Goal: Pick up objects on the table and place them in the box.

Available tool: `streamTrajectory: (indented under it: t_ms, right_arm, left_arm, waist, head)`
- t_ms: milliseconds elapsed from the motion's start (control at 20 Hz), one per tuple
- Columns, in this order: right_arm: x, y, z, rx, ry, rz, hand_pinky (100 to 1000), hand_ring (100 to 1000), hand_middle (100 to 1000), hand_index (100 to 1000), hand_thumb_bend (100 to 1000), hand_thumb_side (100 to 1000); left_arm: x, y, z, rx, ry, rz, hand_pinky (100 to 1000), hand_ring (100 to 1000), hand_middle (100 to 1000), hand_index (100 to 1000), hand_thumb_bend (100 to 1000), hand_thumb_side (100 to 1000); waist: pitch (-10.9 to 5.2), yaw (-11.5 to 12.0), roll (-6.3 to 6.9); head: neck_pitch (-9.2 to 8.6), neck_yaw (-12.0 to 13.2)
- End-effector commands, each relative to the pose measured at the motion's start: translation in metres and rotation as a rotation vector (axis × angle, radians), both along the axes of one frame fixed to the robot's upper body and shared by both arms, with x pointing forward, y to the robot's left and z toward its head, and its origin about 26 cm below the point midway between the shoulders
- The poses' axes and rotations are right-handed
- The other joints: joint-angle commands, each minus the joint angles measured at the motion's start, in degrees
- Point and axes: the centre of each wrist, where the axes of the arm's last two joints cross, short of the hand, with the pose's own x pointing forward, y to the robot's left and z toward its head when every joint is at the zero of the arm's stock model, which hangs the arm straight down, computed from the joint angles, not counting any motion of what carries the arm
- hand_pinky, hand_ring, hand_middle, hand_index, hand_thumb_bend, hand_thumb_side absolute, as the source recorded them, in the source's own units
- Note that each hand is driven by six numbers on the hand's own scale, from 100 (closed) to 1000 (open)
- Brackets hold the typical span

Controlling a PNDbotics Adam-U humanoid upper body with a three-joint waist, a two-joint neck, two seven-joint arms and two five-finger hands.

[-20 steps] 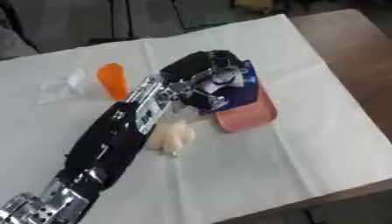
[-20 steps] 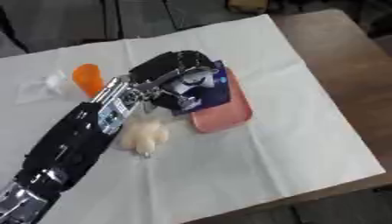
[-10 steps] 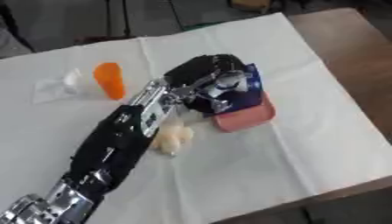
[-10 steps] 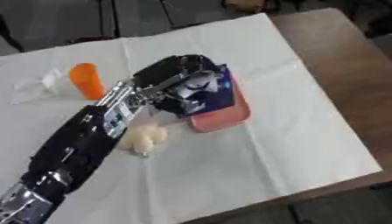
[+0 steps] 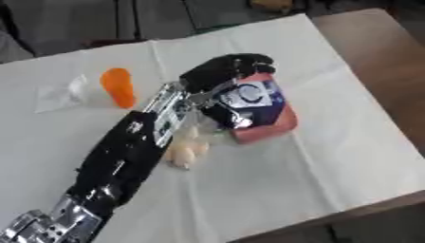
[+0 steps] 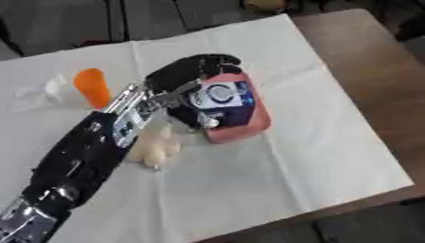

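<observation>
- The left hand (image 5: 217,76) is opening its fingers off the blue box on the pink tray, now reaching slightly farther across it.
- The blue-and-white box is sitting on the pink tray under the palm, its label facing up.

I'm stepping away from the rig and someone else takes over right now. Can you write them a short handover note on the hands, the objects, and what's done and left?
Left hand: reaching across the white cloth, fingers opening off the dark blue printed box on the pink tray.
Right hand: not in view.
Orange bottle: standing upright, left of the arm.
Clear plastic bag: lying flat, left of the bottle.
Cream lumpy object: beside the forearm, left of the box.
Done: blue box placed on the pink tray.
Left: bottle, bag and cream object all still on the cloth.
</observation>
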Motion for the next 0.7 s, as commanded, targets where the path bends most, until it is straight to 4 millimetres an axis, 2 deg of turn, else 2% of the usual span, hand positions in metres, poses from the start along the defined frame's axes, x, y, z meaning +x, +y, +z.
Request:
streamTrajectory:
  t_ms: [50, 250, 300, 350, 450, 600, 700]
  right_arm:
    - [-0.003, 0.000, 0.011, -0.010, -0.040, 0.007, 555, 569, 784, 726, 100, 734]
    - [-0.003, -0.001, 0.010, -0.009, -0.039, -0.004, 554, 568, 783, 725, 100, 734]
    - [-0.004, -0.002, 0.010, -0.009, -0.039, -0.006, 554, 568, 783, 725, 100, 735]
    - [-0.004, -0.003, 0.009, -0.009, -0.035, -0.014, 554, 568, 783, 725, 100, 735]
    - [-0.005, -0.005, 0.008, -0.010, -0.031, -0.026, 554, 568, 783, 724, 100, 735]
    - [-0.005, -0.009, 0.008, -0.014, -0.031, -0.046, 554, 567, 782, 724, 100, 736]
    - [-0.006, -0.011, 0.007, -0.015, -0.030, -0.059, 554, 566, 782, 723, 100, 736]
  left_arm:
    - [0.002, 0.007, 0.019, -0.069, -0.057, 0.029, 903, 941, 918, 927, 547, 612]
    - [-0.002, 0.026, 0.027, -0.207, -0.070, 0.094, 866, 922, 890, 911, 535, 558]
    - [-0.003, 0.030, 0.030, -0.233, -0.073, 0.104, 820, 904, 867, 900, 525, 525]
    - [-0.005, 0.039, 0.031, -0.263, -0.077, 0.128, 760, 873, 837, 893, 496, 529]
    - [-0.008, 0.064, 0.033, -0.340, -0.099, 0.163, 732, 857, 826, 890, 471, 530]
    - [-0.018, 0.101, 0.036, -0.447, -0.153, 0.197, 683, 828, 801, 874, 479, 512]
    - [-0.051, 0.144, 0.049, -0.616, -0.143, 0.205, 675, 823, 798, 873, 502, 490]
  waist:
    - [-0.73, 0.24, -0.73]
    - [-0.70, 0.76, -0.70]
    - [-0.69, 0.86, -0.68]
    - [-0.75, 1.51, -0.69]
    - [-0.91, 2.30, -0.69]
    - [-0.86, 3.56, -0.69]
    - [-0.87, 4.38, -0.54]
  head:
    - [0.23, -0.19]
    - [0.23, -0.41]
    - [0.23, -0.49]
    - [0.23, -0.92]
    - [0.23, -1.30]
    - [0.23, -2.16]
    - [0.23, -2.63]
